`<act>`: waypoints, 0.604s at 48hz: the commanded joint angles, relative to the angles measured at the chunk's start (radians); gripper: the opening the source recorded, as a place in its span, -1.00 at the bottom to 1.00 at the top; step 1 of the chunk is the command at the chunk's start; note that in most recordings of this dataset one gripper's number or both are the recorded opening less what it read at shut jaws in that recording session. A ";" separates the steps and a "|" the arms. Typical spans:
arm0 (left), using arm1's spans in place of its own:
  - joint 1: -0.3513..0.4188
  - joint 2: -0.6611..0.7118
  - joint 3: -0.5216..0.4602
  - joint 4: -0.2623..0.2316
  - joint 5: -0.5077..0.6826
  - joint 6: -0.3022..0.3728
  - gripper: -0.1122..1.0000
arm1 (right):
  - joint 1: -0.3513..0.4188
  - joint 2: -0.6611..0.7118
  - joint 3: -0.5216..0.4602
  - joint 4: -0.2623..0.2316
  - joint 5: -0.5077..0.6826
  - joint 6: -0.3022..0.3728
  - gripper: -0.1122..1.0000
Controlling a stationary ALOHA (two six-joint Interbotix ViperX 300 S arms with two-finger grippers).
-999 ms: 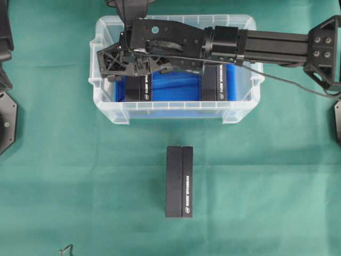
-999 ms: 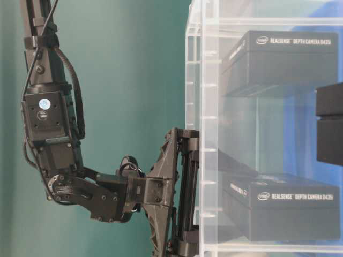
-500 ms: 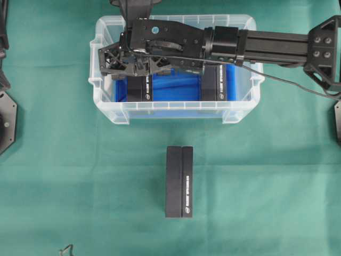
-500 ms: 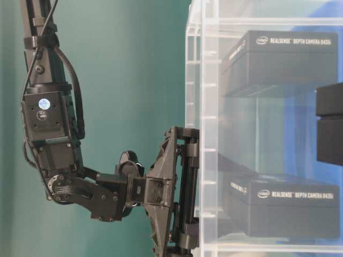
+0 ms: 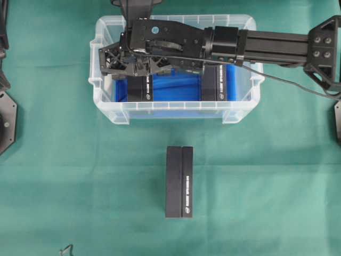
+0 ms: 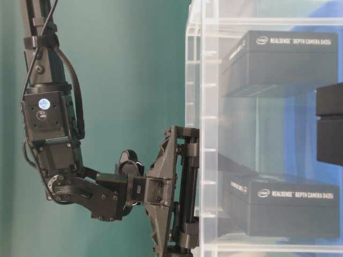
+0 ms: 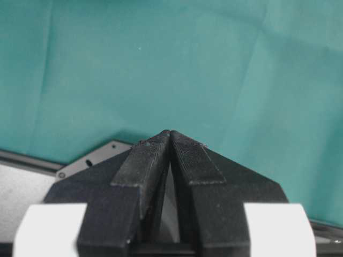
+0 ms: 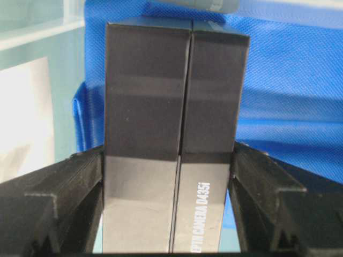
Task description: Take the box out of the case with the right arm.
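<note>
Box [image 8: 174, 139] on the left side of the case [image 5: 106, 109] is seen in the right wrist view standing between the two fingers [image 8: 64, 198] of the right gripper [image 5: 129, 63], both pads pressed against its long flat sides, so it is judged to be pinched rather than merely straddled; it rests on the blue lining [image 5: 176, 85], its long axis running from the gripper's end towards the near wall of the case in the overhead view; a second box [image 5: 214, 82] is seen on the right side of the case, partly under the right arm [image 5: 277, 45], and a third box [image 5: 179, 181] lies on the green cloth [image 5: 277, 181] outside, well apart; the grasped box is wholly inside the walls, so a straight lift is judged to be called for; the left gripper [image 7: 170, 140] is seen pressed together, holding nothing, well away from the case.
</note>
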 commanded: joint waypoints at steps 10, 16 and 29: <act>0.003 -0.002 -0.012 0.002 -0.005 0.000 -0.60 | 0.003 -0.061 -0.025 0.000 0.011 0.002 0.49; 0.003 -0.002 -0.012 0.003 -0.006 0.000 -0.60 | 0.003 -0.094 -0.040 -0.002 0.049 0.002 0.49; 0.003 -0.002 -0.012 0.003 -0.005 0.000 -0.60 | 0.003 -0.129 -0.135 -0.023 0.153 0.002 0.49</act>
